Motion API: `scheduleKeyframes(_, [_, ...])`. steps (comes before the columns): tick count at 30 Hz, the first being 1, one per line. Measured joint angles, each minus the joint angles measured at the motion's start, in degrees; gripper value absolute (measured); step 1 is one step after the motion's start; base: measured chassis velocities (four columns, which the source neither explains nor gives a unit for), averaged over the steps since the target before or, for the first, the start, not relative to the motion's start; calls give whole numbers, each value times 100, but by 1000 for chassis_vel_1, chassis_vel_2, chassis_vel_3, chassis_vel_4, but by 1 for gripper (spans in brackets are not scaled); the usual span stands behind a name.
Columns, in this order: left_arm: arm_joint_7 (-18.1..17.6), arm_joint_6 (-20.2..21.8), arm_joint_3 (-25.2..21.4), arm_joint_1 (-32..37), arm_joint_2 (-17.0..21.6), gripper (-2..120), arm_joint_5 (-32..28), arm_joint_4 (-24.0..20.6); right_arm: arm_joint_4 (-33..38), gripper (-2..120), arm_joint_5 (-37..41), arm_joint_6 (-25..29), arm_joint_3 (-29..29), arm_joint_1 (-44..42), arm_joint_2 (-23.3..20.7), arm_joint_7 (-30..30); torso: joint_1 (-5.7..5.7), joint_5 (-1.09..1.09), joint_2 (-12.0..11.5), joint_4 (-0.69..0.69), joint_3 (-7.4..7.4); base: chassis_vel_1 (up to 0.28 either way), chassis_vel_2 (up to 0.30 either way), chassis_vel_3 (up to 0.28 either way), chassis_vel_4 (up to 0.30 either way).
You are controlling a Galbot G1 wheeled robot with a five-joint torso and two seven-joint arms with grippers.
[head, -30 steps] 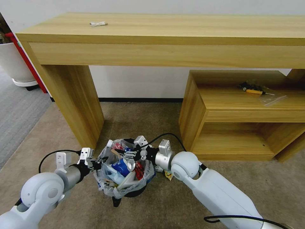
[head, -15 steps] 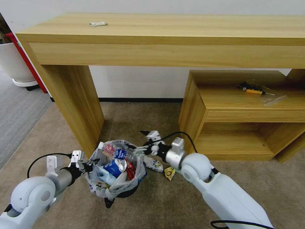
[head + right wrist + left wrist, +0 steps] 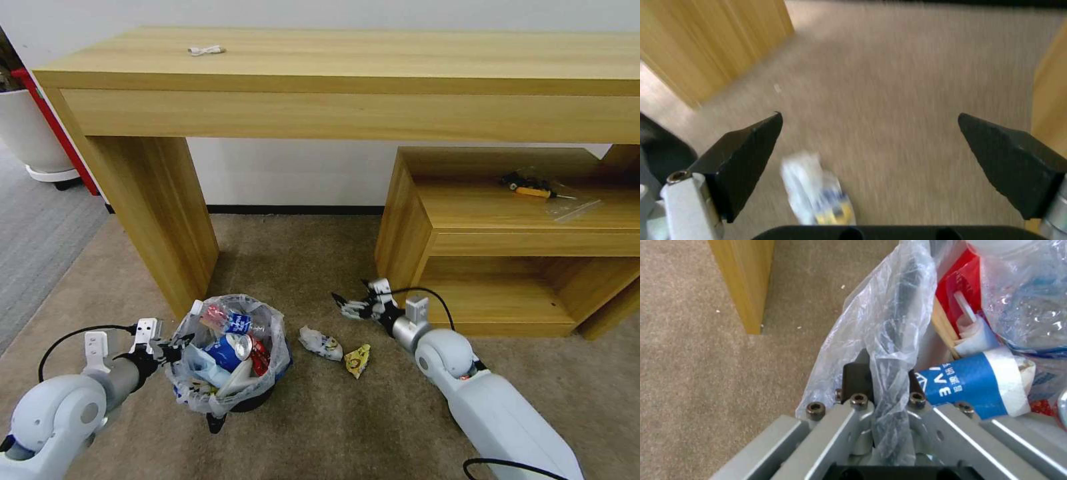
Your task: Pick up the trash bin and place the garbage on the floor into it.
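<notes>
The trash bin (image 3: 257,400), black with a crinkled bag (image 3: 200,390), hangs low over the beige floor (image 3: 313,427). My left gripper (image 3: 172,347) is shut on its left rim; in the left wrist view the gripper (image 3: 882,371) pinches rim and plastic (image 3: 889,316). Inside lie a blue-white paper cup (image 3: 969,383), a clear bottle (image 3: 1027,290), a red carton (image 3: 969,280) and a wooden stick (image 3: 942,326). On the floor are a white crumpled wrapper (image 3: 321,343) and a yellow wrapper (image 3: 357,360). My right gripper (image 3: 347,305) hovers open beyond them; from the right wrist, the gripper (image 3: 869,133) shows the white wrapper (image 3: 818,190) below.
A wooden desk leg (image 3: 163,220) stands just behind the bin. A low wooden shelf unit (image 3: 427,247) is close to my right arm. A white planter (image 3: 30,133) and grey ribbed carpet (image 3: 33,247) lie far left.
My right gripper has pulled away from above the bin, rightward and out over the floor. The left arm has drawn the bin left.
</notes>
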Motion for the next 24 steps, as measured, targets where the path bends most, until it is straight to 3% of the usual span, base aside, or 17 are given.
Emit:
scheduleKeyframes(6, [-2, 0, -45, -5, -56, 0, 11, 23, -401, 100, -34, -43, -76, -26, 102, -48, 0, 0, 0, 0, 0, 0, 0, 0, 0])
scheduleKeyframes(10, [-7, 0, -61, -22, -48, 0, -14, 37, -1325, 100, -100, -389, -211, 74, 415, -25, 0, -1, 0, 1, 0, 0, 0, 0, 0])
scheduleKeyframes(20, [-9, 0, -38, -59, 25, 0, -73, 37, -2161, 100, -227, -476, -232, 274, 732, 43, 0, -1, 0, 0, 0, 0, 0, 0, 0])
scheduleKeyframes(24, [-6, 0, -67, -40, 41, 0, -95, 16, -2411, 93, -269, -435, -243, 359, 839, 19, 0, -1, 0, 0, 0, 0, 0, 0, 0])
